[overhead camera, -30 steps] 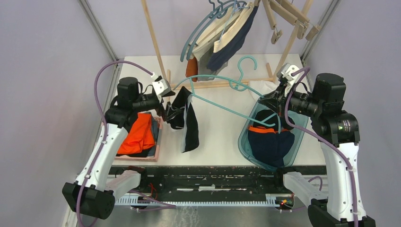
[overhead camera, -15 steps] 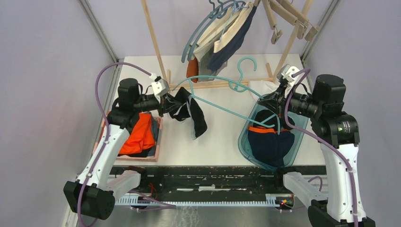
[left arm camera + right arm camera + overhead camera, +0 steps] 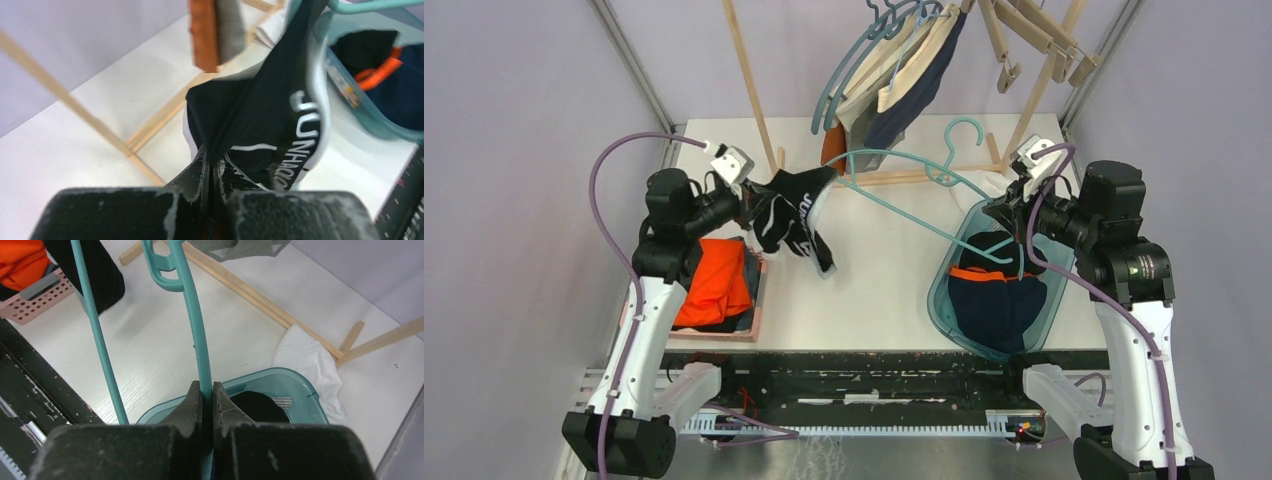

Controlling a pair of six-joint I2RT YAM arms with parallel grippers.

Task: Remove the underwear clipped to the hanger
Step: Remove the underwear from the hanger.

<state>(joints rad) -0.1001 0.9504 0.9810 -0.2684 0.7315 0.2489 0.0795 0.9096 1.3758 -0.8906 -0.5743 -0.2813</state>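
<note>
A pair of black underwear [image 3: 791, 212] with a white lettered waistband is stretched between my left gripper [image 3: 754, 205] and the left end of a teal hanger [image 3: 894, 158]. The left gripper [image 3: 212, 157] is shut on a fold of the black underwear [image 3: 260, 100]. My right gripper [image 3: 1014, 215] holds the hanger over the teal bin. In the right wrist view its jaws [image 3: 205, 387] are shut on the hanger's rod [image 3: 197, 330]. The spot where the cloth meets the hanger is hard to make out.
A teal bin [image 3: 939, 290] at the right holds navy, black and orange garments. A pink basket [image 3: 759, 300] with bright orange cloth sits at the left. The wooden rack [image 3: 749, 80] behind carries more hangers with garments [image 3: 904, 70]. A white cloth [image 3: 972, 182] lies by the bin.
My left gripper has closed on the black underwear and pulled it up and to the left. The hanging cloth spread out. The hanger has shifted slightly toward the back.
</note>
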